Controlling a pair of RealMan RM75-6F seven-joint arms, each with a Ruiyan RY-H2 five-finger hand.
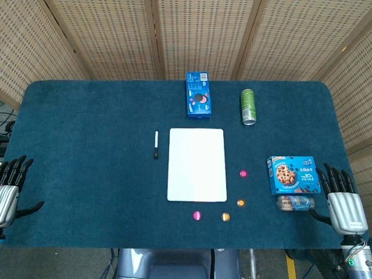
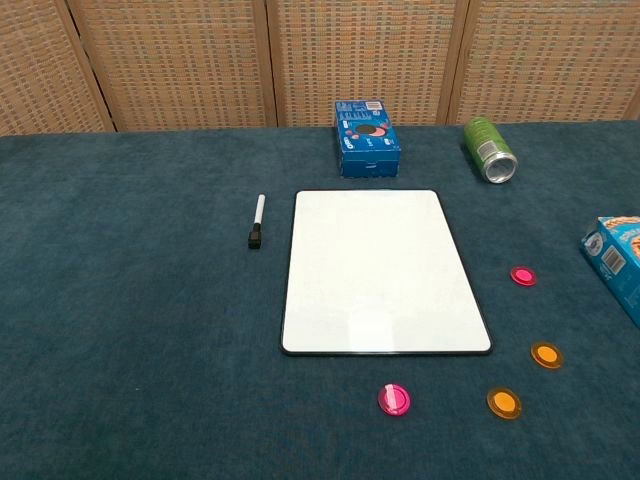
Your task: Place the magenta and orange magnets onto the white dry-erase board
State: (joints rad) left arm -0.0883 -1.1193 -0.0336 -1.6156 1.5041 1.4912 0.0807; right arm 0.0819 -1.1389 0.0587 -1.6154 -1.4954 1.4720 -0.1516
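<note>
Magnets: two magenta magnets [image 1: 243, 173] [image 1: 197, 215] and two orange magnets [image 1: 240, 203] [image 1: 225, 217] on the surface, off the board's [image 1: 196, 164] right and near edges.
Nearer: right robot hand [image 1: 343, 203], fingers spread, empty.
Left robot hand [image 1: 10, 187]: fingers apart, empty, well apart from the magnets.

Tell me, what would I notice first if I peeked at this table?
Probably the white dry-erase board lying flat in the middle of the dark blue table. Next, the bright little magnets off it: one magenta magnet near its front edge, another magenta magnet to its right, and two orange magnets at the front right.
</note>
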